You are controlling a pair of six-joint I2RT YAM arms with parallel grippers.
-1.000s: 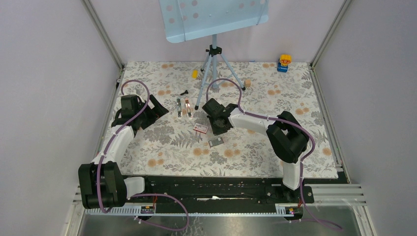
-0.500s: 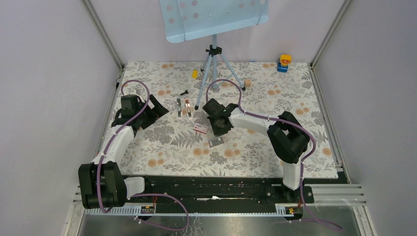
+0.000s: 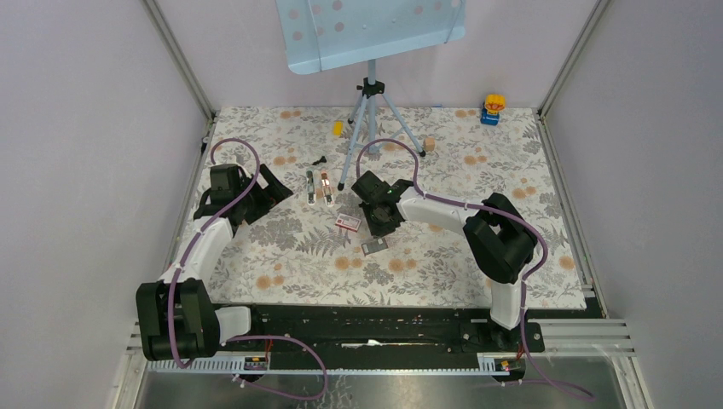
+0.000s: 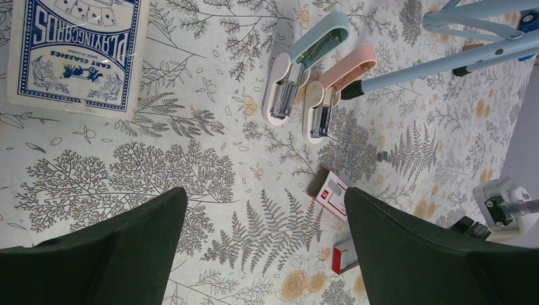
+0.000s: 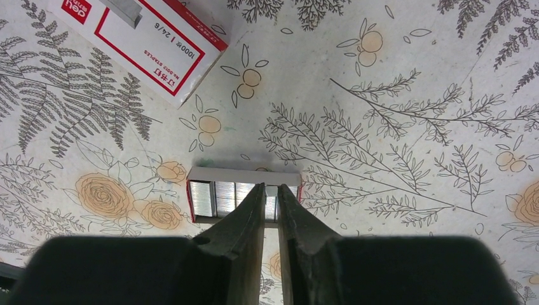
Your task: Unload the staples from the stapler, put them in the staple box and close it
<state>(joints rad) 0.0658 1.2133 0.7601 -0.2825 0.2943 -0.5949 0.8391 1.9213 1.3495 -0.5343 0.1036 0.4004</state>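
Left gripper [image 4: 264,194] hovers over the floral table [image 4: 114,171], jaws spread fully wide, nothing between them. Playing-card box [image 4: 76,54] lies at upper left of the left wrist view. Right of it, upper centre, is a teal stapler [image 4: 305,60]. Just beside that is the pink stapler [image 4: 340,79]. Both are flipped open and flat on the table, metal channels exposed; can't tell if they are loaded. Tripod leg [image 4: 438,63] ends next to the pink one. In the right wrist view, a red-and-white staple box [image 5: 152,38] sits at upper left. At centre, a small open tray [image 5: 245,174] holds silver staples [image 5: 216,198]. Right gripper [image 5: 272,190] tips sit over the tray, jaws nearly closed with a thin slit; can't tell if anything is pinched.
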